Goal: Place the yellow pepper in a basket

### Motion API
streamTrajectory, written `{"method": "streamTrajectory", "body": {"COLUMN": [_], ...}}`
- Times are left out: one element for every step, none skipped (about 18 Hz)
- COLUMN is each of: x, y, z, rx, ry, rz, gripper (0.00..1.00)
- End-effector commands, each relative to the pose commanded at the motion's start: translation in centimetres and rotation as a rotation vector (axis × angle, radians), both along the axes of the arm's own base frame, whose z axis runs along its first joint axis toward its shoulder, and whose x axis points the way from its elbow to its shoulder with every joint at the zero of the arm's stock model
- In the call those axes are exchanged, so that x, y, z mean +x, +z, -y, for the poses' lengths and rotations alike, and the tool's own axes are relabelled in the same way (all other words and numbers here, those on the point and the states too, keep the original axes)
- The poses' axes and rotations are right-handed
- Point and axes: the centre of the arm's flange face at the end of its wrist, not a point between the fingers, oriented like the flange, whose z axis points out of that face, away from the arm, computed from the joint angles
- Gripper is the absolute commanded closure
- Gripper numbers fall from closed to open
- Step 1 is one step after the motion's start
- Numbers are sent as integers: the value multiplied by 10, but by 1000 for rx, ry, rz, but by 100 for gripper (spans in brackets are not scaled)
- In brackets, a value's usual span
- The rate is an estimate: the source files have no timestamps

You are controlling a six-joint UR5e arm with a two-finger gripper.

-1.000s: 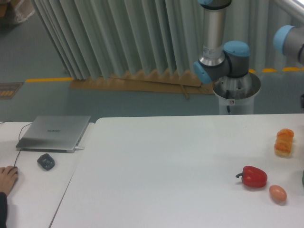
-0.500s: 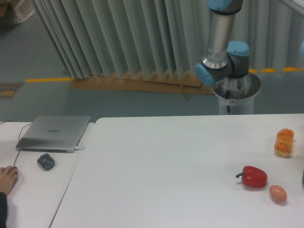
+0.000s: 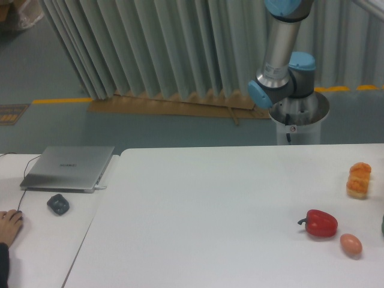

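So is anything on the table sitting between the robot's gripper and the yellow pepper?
Can't tell: neither the gripper nor a yellow pepper is in view. Only the red pepper, an egg and an orange lumpy item show at the table's right side.

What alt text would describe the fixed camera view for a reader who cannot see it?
A white table holds a red bell pepper, a small egg-like item and an orange lumpy item at the right. The robot arm rises behind; its gripper, any yellow pepper and any basket are out of view. A closed laptop sits at left.
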Motion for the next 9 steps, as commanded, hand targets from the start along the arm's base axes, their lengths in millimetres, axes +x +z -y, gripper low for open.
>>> {"method": "streamTrajectory", "body": {"x": [-1,-1,-2,-2,-2,-1,-2,-2,-1], "y": [0,-1,-2,-2,-2,-1,-1,0,0], "z": [1,0,-1,-2,-3,-4,-5,-5,-6], "rx": [0,1,1,2,4,5,7,8,10], "ry": [-14,-9,-9,-12,-10,-10,-8,-8,-7], "rz": [-6,-6,-7,-6,-11,-14,-17,-18,-18], "gripper": [23,23,17,1,0,0,0,0,0]}}
